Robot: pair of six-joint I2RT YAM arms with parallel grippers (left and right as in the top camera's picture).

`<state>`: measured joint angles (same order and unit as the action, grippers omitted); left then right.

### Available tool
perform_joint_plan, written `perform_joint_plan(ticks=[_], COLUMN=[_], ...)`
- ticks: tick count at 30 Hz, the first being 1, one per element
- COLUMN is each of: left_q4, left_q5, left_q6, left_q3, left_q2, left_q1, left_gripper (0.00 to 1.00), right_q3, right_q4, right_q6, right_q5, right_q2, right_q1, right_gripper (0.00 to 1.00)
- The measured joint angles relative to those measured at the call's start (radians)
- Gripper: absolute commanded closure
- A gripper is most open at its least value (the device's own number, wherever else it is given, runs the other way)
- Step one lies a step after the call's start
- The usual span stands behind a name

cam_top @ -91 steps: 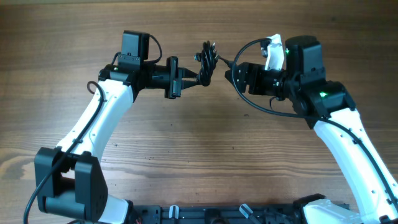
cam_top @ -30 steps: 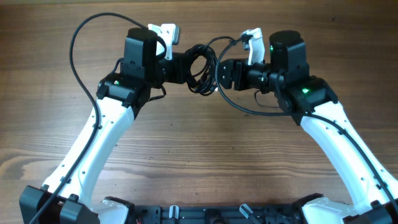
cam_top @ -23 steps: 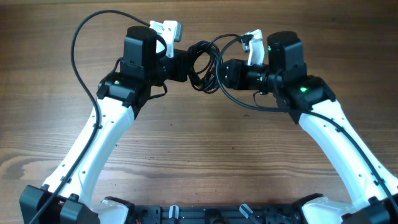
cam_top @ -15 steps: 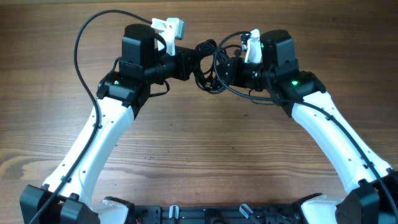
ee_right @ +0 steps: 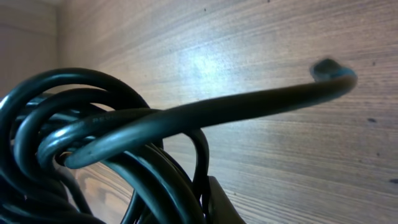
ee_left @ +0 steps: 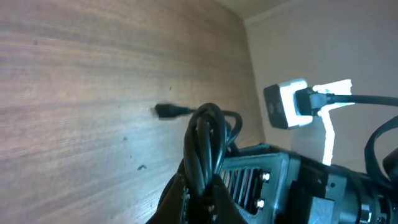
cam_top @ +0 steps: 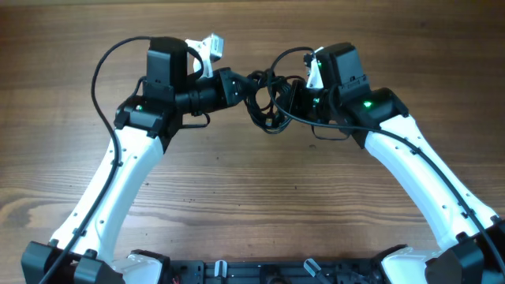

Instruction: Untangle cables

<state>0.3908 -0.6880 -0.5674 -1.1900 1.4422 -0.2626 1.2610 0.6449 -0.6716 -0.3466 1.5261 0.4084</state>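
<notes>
Cables (cam_top: 267, 112) in left claw (cam_top: 241, 85), right claw (cam_top: 289, 99)

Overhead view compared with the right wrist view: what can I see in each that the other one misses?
Only the overhead view shows the two white arms, the left arm and the right arm, with the left pincer and the right pincer closed on the black cables from opposite sides. Only the right wrist view shows the coils up close, with one strand sticking out to a plug end. Both show the cables and the wooden table.
</notes>
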Motion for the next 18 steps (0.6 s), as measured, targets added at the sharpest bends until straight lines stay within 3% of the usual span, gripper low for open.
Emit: perform_joint_plan(ticks=[5, 6, 9, 11, 12, 18], left_q4=[0.115, 0.127, 0.151, 0.152, 0.152, 0.155], left_q5=[0.011, 0.014, 0.04, 0.087, 0.101, 0.124], left_q6=[0.011, 0.013, 0.03, 0.03, 0.032, 0.035], left_q3=[0.0, -0.001, -0.003, -0.014, -0.018, -0.021], left_q2=[-0.037, -0.044, -0.05, -0.049, -0.049, -0.034], left_q1=[0.026, 0.028, 0.031, 0.052, 0.055, 0.012], left_gripper=[0.96, 0.88, 0.44, 0.26, 0.21, 0.21], right_q3=[-0.012, -0.016, -0.029, -0.054, -0.059, -0.062], right_q4=[-0.044, -0.055, -0.05, -0.048, -0.055, -0.066], right_q6=[0.179, 0.222, 0.267, 0.277, 0.277, 0.285], right_q5=[-0.113, -0.153, -0.179, -0.157, -0.149, -0.143], right_q2=[0.006, 0.009, 0.011, 0.022, 0.028, 0.031], right_q1=[-0.008, -0.017, -0.036, -0.076, -0.087, -0.089], right_gripper=[0.96, 0.96, 0.96, 0.96, 0.96, 0.96])
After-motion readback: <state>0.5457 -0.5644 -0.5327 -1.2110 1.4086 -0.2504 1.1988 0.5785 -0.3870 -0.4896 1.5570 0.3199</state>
